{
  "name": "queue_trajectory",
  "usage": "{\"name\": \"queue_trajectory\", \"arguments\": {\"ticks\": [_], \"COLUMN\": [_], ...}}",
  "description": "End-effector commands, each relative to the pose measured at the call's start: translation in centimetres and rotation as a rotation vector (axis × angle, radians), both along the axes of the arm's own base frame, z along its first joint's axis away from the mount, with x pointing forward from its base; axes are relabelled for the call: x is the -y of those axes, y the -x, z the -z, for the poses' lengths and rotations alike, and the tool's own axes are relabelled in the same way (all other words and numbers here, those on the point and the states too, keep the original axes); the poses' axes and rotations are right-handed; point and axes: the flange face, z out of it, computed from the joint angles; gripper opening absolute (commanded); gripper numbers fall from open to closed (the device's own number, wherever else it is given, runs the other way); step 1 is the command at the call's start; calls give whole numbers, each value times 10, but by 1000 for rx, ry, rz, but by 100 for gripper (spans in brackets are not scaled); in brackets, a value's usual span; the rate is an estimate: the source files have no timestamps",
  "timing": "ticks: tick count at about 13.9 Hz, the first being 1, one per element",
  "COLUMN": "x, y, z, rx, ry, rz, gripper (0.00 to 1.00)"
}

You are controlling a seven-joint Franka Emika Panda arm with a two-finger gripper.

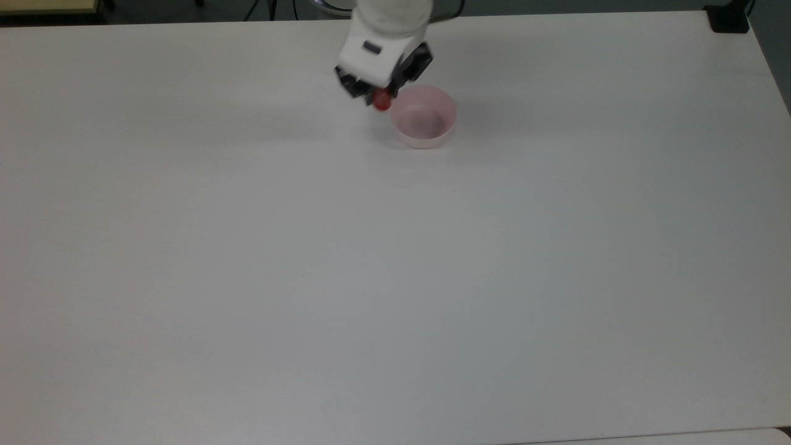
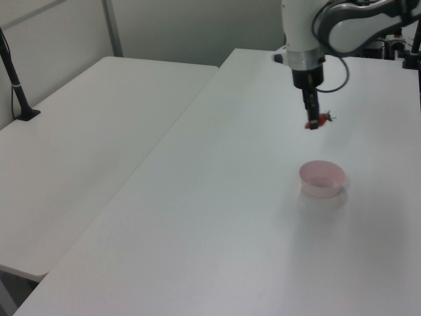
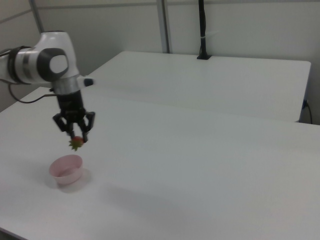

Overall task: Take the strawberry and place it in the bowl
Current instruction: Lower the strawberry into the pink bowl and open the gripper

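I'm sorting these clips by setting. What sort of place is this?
Probably a robotics lab or test room: plain white tables pushed together, a black clamped pole against partition walls, and the gripper carrying a small red strawberry above a pale pink plastic bowl.
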Motion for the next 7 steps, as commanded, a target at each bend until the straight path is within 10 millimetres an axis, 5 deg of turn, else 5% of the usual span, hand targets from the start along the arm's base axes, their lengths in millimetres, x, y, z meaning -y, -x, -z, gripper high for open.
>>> {"name": "queue_trajectory", "arguments": {"ticks": [1, 5, 6, 7], "x": [-39, -79, -84, -88], "y": [32, 20, 20, 20], "z": [37, 94, 102, 105], "rx": [-74, -59, -61, -50], "ry": [11, 34, 39, 44], "rz": [-37, 36, 53, 83], "gripper": [32, 34, 51, 100]}}
